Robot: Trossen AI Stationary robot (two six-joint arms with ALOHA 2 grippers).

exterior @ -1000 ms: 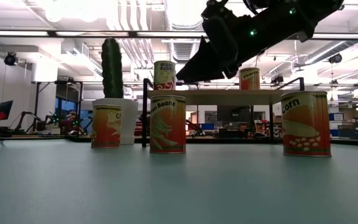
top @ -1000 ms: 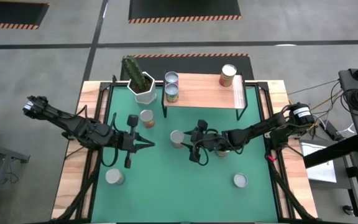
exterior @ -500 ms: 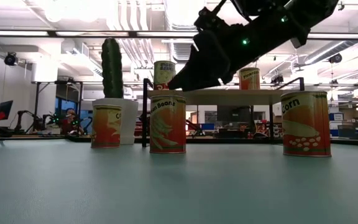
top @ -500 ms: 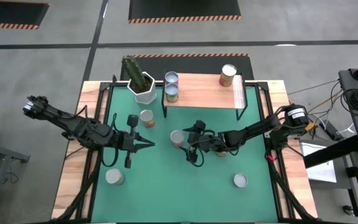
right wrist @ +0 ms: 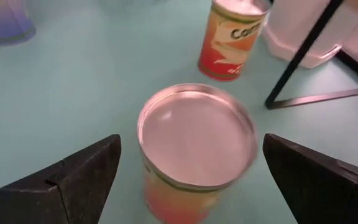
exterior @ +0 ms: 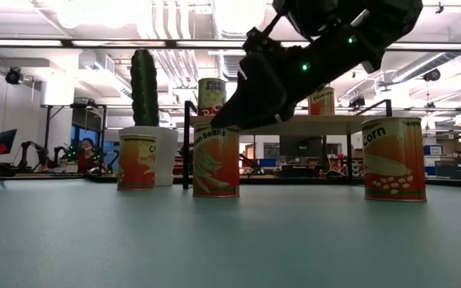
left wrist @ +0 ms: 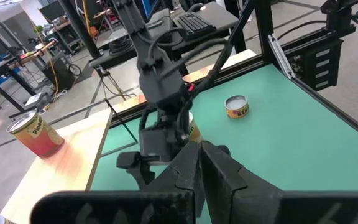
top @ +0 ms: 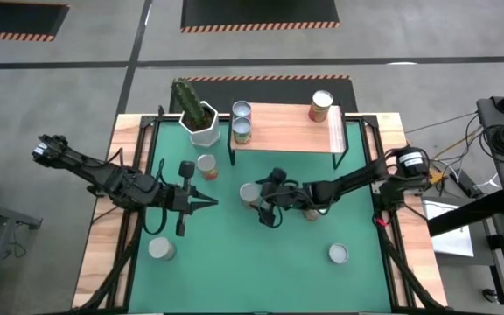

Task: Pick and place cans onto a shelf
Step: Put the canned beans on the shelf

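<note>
Both arms are dark, near-black, built of slim tubular links joined by bulkier rounded joint housings. The left pincer (top: 201,203) ends in two long, tapering matte-black fingers (left wrist: 229,177) with flat angular faces, and behind them sits a blocky black wrist body. The right pincer (top: 259,197) has broad wedge-shaped black fingers (right wrist: 73,177) with faintly textured surfaces. Behind it the wrist housing carries small green indicator lights (two or three show in the low view), and black cables loop loosely along the links. Farther back, at the right arm's base joint, a round cap shows a pale circular face.
</note>
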